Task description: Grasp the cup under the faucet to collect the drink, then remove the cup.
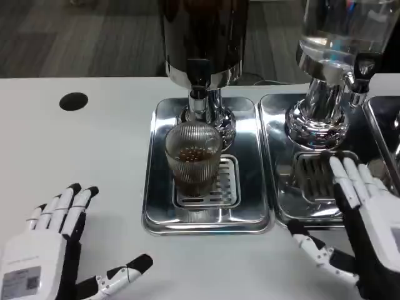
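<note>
Head view, looking down at a white table (94,156). Centre of the picture: a ribbed clear glass cup (193,158) stands upright, its long axis vertical and its open mouth facing up, on the slotted grate of a shiny steel drip tray (156,187). It sits directly below the faucet (199,94) of a dark drink dispenser (203,37) whose chrome base rises at the tray's far end. The cup is tumbler-shaped with fine vertical ridges, and holds brown liquid in its lower half (small bubbles dot the surface).

To the right, just beside this tray, a second steel tray (275,162) carries another dispenser (337,37) with a clear vessel and a chrome pedestal.

The left hand (47,250) hovers at the lower left above the table, well apart from the cup, palm down, fingers spread and pointing away from the robot, thumb stretched toward the right; it holds nothing. The right hand (359,231) is at the lower right, fingers straight and apart, their tips over the near part of the second tray, thumb reaching left; it too is released and grasps nothing.

A black round spot (74,101) marks the table at the far left.
</note>
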